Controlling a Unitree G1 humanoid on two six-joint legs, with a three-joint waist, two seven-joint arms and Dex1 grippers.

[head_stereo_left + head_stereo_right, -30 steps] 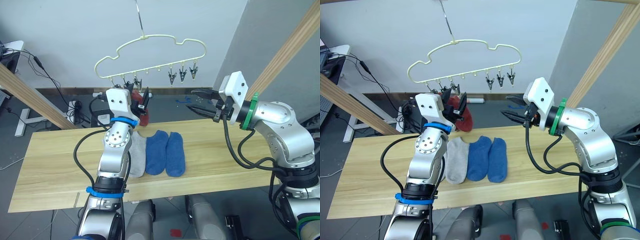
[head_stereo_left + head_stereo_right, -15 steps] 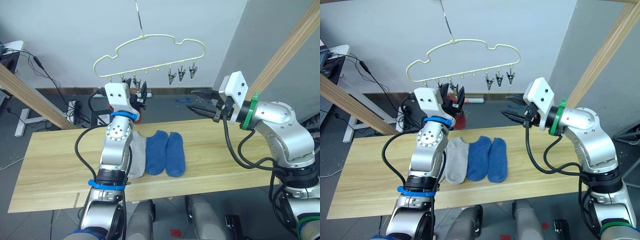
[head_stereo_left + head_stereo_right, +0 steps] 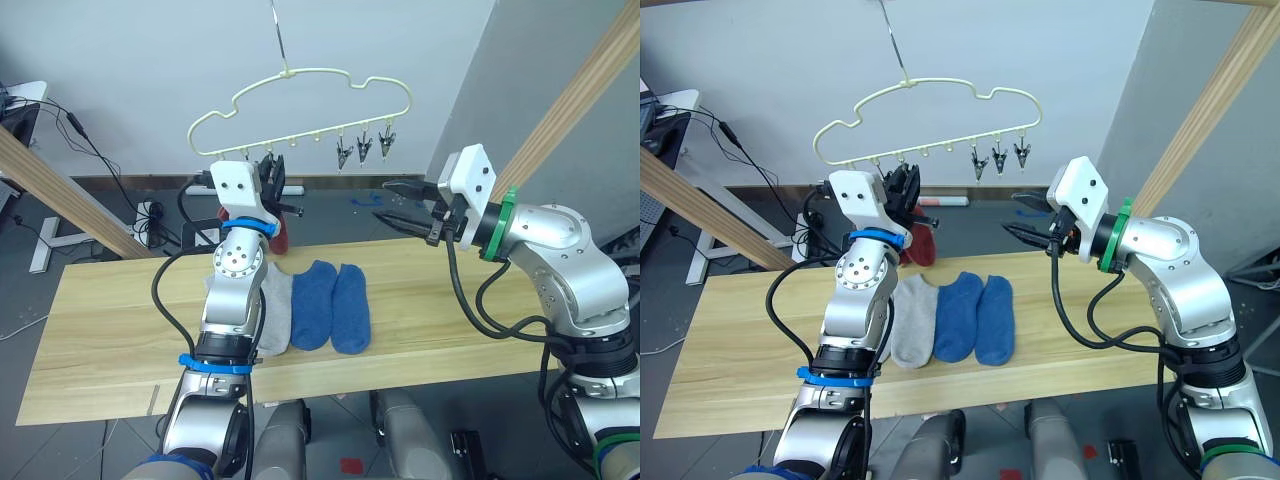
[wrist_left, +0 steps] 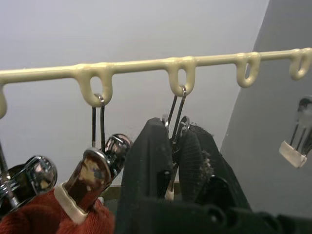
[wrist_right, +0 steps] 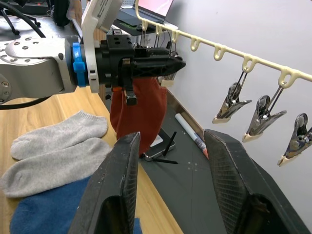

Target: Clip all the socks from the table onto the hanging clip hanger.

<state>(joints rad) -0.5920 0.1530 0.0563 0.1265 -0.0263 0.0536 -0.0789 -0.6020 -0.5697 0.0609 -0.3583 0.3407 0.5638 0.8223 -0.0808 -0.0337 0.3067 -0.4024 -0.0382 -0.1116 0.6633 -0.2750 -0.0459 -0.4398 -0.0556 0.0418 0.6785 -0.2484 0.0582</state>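
The pale yellow-green clip hanger (image 3: 291, 75) hangs above the table's (image 3: 110, 330) far edge. My left gripper (image 3: 272, 180) is raised to its left-hand clips and shut on one metal clip (image 4: 173, 114), which sits between the black fingers (image 4: 146, 161). A brick-red sock (image 3: 282, 238) hangs just beneath, held by neighbouring clips (image 4: 95, 168). Two grey socks (image 3: 272, 310) and two blue socks (image 3: 350, 308) lie side by side on the table. To the right of the hanger, at clip height, my right gripper (image 3: 388, 205) stands open and empty.
Three free clips (image 3: 362, 145) hang at the hanger's right end. Thick wooden poles slant up at the left (image 3: 60, 190) and at the right (image 3: 570, 100). Cables and small items lie on the floor behind the table.
My left gripper has closed on one of the hanger's clips. The red sock still hangs below it. The right arm is unmoved.
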